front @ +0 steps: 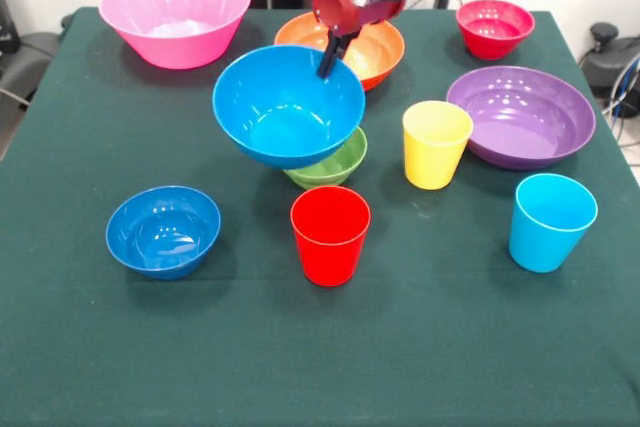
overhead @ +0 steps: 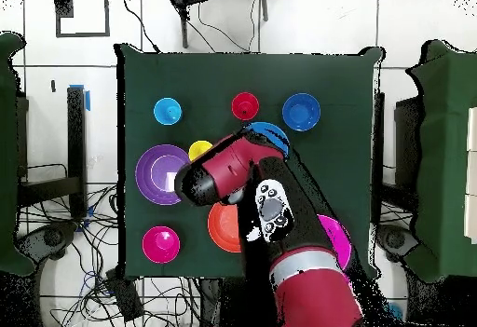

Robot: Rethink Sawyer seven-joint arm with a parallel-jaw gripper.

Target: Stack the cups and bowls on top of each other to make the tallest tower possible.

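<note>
The hand (front: 328, 62) pinches the far rim of the large blue bowl (front: 287, 105), one dark finger showing inside the rim. The bowl hangs tilted, its opening turned toward the front camera, directly above the green bowl (front: 335, 165), most of which it hides; whether the two touch cannot be told. In the overhead view the arm (overhead: 228, 170) covers the hand and nearly all of this bowl. Around them on the green table (front: 420, 347) stand, apart from one another, the red cup (front: 329, 234), yellow cup (front: 435, 143), sky-blue cup (front: 550, 221), small blue bowl (front: 163, 231), purple bowl (front: 520, 115), red bowl (front: 494, 27), pink bowl (front: 175, 14), and the orange bowl (front: 375, 47), partly behind the arm.
</note>
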